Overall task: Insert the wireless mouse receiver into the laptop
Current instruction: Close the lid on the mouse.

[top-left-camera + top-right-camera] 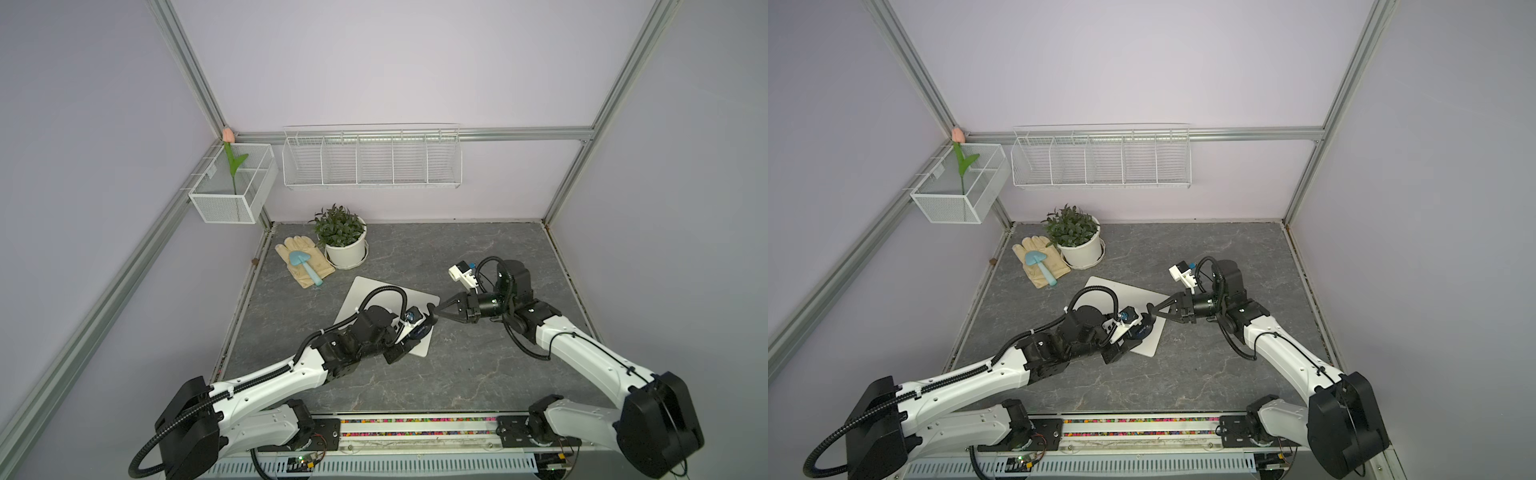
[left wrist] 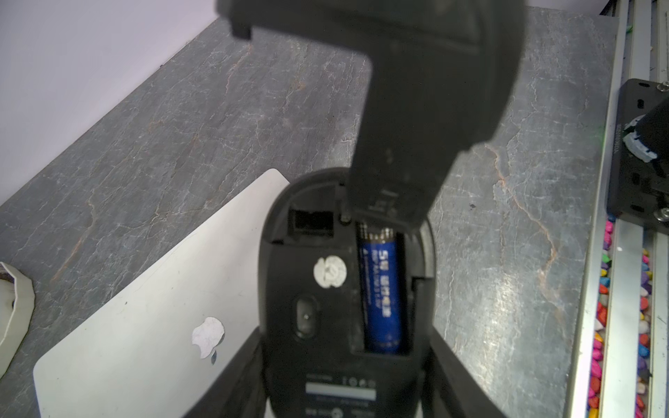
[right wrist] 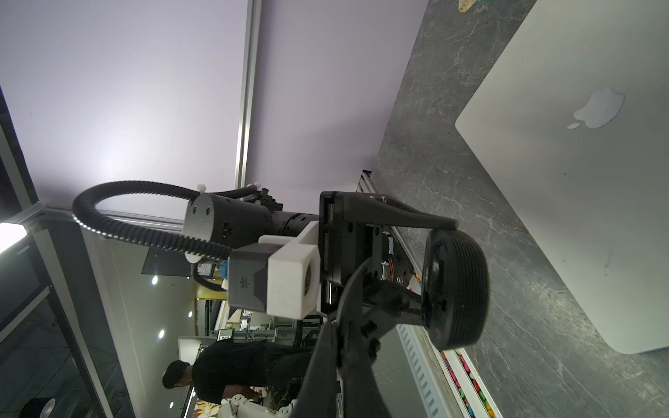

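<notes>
The silver laptop (image 1: 370, 291) (image 1: 1100, 286) lies closed on the grey table, its apple logo (image 2: 207, 336) (image 3: 599, 108) showing in both wrist views. My left gripper (image 2: 345, 333) (image 1: 420, 329) is shut on a black mouse (image 2: 325, 289) (image 3: 456, 286), held underside-up well above the laptop's right part. Its compartment is uncovered, showing a blue battery (image 2: 382, 289) and a dark rectangular pocket (image 2: 311, 224). The wireless mouse receiver I cannot make out; the pocket is too dark. My right gripper (image 3: 342, 333) (image 1: 436, 309) is shut on the thin curved black cover (image 2: 416, 108), raised over the mouse's far end.
A potted plant (image 1: 344, 245) and beige gloves with a blue trowel (image 1: 305, 262) lie at the back left, close behind the laptop. A wire rack (image 1: 372, 160) and a mesh basket (image 1: 232, 187) hang on the walls. A rail with coloured beads (image 1: 415, 428) runs along the front edge.
</notes>
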You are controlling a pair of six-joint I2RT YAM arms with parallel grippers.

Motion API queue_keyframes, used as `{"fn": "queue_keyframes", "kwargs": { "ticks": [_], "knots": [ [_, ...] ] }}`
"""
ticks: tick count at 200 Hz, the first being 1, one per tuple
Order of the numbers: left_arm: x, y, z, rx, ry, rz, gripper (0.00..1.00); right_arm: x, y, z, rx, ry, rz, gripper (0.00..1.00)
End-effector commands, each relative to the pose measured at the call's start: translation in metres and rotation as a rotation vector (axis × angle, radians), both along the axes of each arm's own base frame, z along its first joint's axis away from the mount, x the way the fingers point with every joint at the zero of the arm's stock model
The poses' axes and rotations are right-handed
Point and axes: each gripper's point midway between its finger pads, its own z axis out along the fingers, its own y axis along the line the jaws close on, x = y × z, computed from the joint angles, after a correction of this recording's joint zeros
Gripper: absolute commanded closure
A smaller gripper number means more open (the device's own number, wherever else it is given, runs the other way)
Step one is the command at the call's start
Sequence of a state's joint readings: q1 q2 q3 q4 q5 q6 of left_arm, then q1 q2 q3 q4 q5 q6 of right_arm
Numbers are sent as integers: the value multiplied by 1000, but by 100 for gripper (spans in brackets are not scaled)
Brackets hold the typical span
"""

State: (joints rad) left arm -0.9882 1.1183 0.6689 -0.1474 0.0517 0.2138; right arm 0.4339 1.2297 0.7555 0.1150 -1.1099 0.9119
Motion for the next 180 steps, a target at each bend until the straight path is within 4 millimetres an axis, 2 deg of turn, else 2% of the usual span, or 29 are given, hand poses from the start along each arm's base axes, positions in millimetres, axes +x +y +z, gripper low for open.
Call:
{"fn": "queue_keyframes", "kwargs": {
  "ticks": [1, 100, 180],
  "knots": [
    [2, -6, 19, -60, -11, -1, 80, -1, 4, -4, 19, 19, 18, 93],
    [5, -6, 20, -60, -15, -5, 80, 0, 9, -38, -6, 95, 29, 93],
    [6, -5, 14, -34, -9, -9, 80, 1, 6, -18, 39, 76, 35, 93]
  ]
}}
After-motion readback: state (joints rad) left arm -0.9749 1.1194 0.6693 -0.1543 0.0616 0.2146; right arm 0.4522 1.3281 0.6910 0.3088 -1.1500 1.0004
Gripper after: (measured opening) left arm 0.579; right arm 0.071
